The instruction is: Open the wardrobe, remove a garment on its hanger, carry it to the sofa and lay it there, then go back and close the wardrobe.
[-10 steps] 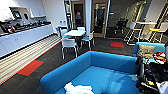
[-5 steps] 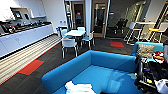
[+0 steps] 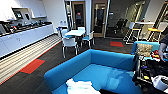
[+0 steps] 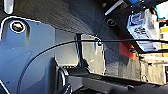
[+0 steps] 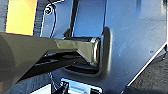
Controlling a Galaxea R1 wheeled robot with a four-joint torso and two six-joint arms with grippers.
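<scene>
1. The garment (image 3: 79,87) – white, crumpled – lies on the seat of the sofa (image 3: 75,67), near its left arm, at the lower edge of the head view.
2. The sofa is bright blue with a low rounded back; a patterned cushion (image 3: 144,49) leans on a second blue seat behind its right end.
3. Just right of the sofa stands a dark cart (image 3: 150,72) loaded with gear, and a person's arm (image 3: 163,47) reaches over it.
4. Beyond the sofa, white chairs (image 3: 69,43) surround a small table (image 3: 75,32) on dark carpet with red patches (image 3: 32,66).
5. A long dark worktop (image 3: 25,33) with white cabinets runs along the left wall.
6. Neither end effector's fingers can be made out in the wrist views, so I cannot tell whether they are wide or narrow.
</scene>
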